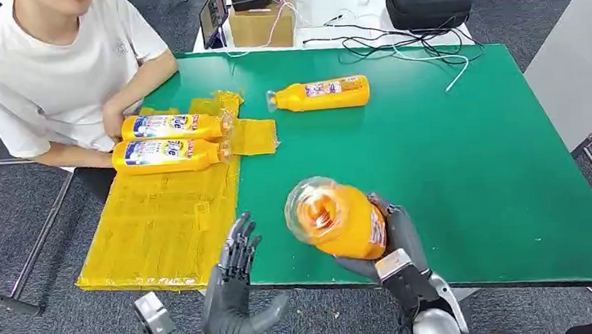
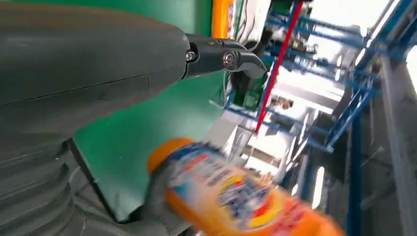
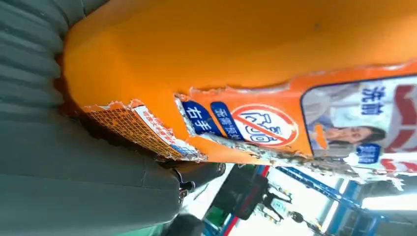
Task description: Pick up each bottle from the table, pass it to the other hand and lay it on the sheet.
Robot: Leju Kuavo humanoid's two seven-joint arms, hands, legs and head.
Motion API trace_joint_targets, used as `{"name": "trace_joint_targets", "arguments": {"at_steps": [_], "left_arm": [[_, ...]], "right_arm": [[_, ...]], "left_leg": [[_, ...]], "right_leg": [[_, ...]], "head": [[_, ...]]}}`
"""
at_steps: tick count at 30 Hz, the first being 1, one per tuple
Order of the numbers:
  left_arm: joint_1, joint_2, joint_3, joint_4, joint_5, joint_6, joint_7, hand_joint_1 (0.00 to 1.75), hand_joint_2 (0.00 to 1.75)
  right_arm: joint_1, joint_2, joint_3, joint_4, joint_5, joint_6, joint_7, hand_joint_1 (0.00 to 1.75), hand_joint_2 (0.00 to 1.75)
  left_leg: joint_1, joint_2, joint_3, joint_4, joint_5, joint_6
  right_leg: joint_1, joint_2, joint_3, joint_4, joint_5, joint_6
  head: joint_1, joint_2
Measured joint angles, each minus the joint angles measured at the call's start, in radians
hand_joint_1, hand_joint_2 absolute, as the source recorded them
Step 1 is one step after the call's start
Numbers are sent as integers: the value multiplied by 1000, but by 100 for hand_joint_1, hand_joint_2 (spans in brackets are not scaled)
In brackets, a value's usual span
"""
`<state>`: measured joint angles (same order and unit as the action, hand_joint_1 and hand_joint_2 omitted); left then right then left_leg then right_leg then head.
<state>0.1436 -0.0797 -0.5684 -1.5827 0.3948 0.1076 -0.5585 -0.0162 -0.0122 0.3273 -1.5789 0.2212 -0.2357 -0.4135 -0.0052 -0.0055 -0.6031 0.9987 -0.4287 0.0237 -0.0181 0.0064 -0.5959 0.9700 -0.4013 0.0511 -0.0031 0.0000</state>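
My right hand (image 1: pixel 396 243) has a solid grip round an orange bottle (image 1: pixel 338 217), held up off the green table (image 1: pixel 455 169) with its cap tipped toward my head cam. Just beside that bottle, on the sheet side, my left hand (image 1: pixel 235 293) is up with fingers spread, nothing in it. Beyond the held bottle, the yellow sheet (image 1: pixel 160 219) carries two bottles (image 1: pixel 169 142) lying side by side at its far end. A fourth bottle (image 1: pixel 320 94) lies on the table farther back. A person in a white shirt (image 1: pixel 58 67) sits past the sheet.
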Motion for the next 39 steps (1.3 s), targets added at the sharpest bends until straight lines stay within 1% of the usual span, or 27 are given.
{"name": "trace_joint_targets", "arguments": {"at_steps": [2, 4, 10, 16, 22, 29, 31, 34, 37, 38, 39], "left_arm": [[-3, 2, -3, 14, -3, -2, -4, 0, 175], [-5, 2, -5, 23, -24, 2, -12, 0, 175], [-24, 2, -23, 63, -144, 108, -13, 0, 175], [-36, -3, -28, 95, -150, 108, -8, 0, 175], [-43, -4, -28, 104, -153, 109, -8, 0, 175], [-45, -13, -20, 108, -139, 141, -9, 0, 175], [-43, -15, -14, 101, -87, 106, 4, 0, 175], [-31, -15, 8, 76, 40, -8, 53, 0, 175], [-12, -15, 40, 58, 89, -58, 67, 0, 175], [-6, -15, 51, 55, 102, -70, 73, 2, 175], [-1, -15, 65, 53, 120, -85, 84, 30, 175]], "right_arm": [[-5, 5, 8, 0, -8, 16, 8, 175, 175], [-11, 6, 30, 1, 29, 31, 18, 175, 175], [-30, 21, 117, 22, 72, 47, 56, 175, 175], [-69, 39, 197, 76, 105, 50, 90, 175, 175], [-84, 47, 225, 106, 114, 50, 93, 175, 175], [-110, 46, 300, 151, 229, 53, 127, 175, 175], [-120, 47, 327, 176, 238, 60, 133, 175, 175], [-144, 47, 362, 218, 226, 84, 132, 175, 175], [-175, 47, 388, 255, 225, 106, 126, 175, 175], [-185, 48, 399, 267, 227, 117, 126, 175, 175], [-198, 48, 416, 281, 227, 133, 126, 175, 175]], "left_leg": [[0, 0, 0, 0, 0, 0], [0, 0, 0, 0, 0, 0], [0, 0, 0, 0, 0, 0], [0, 0, 0, 0, 0, 0], [0, 0, 0, 0, 0, 0], [1, 0, 0, 0, 0, -1], [1, 0, 0, 0, 0, -1], [1, 1, 0, 0, 0, -1], [1, 1, 0, 0, 0, -1], [1, 1, 0, 0, 0, -1], [1, 1, 0, 0, 0, -1]], "right_leg": [[0, 0, 0, 0, 0, 0], [0, 0, 0, 0, 0, 0], [0, 0, 0, 0, 0, 0], [0, 0, 0, 0, 0, 0], [0, 0, 0, 0, 0, 0], [0, 0, -1, 0, -1, -1], [1, 0, -1, 0, 0, -1], [0, 0, -1, 0, 0, -1], [0, 0, -1, 0, 0, -1], [0, 0, -1, 0, 0, -1], [0, 0, -1, 0, 0, -1]], "head": [[0, 0], [0, 0], [0, 0], [1, 0], [0, 0], [0, 0], [0, 0], [0, 0], [0, 0], [0, 0], [0, 0]]}}
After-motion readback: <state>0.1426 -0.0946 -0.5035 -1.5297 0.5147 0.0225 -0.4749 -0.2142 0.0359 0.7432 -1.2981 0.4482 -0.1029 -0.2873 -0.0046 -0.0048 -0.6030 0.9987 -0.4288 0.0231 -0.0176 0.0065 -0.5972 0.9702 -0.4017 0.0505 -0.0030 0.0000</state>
